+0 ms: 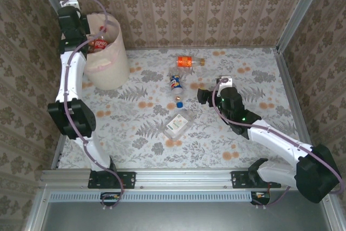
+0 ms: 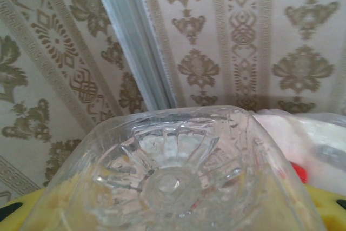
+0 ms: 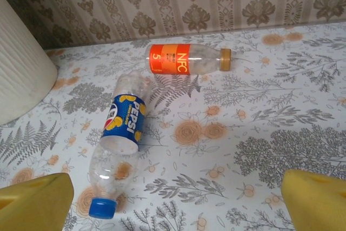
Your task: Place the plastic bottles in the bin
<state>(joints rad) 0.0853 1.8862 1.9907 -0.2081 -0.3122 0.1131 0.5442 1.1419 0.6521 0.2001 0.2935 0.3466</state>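
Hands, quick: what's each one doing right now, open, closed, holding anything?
Left hand: closed on a clear plastic bottle.
Right hand: open, empty.

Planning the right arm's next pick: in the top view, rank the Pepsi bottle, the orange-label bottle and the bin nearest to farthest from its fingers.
1. Pepsi bottle, just left of the right gripper.
2. Orange-label bottle, farther back toward the wall.
3. Bin, far-left corner.

PEPSI on the blue-labelled bottle [image 3: 123, 128]; NFC (and a 5) on the orange-labelled bottle [image 3: 186, 59].
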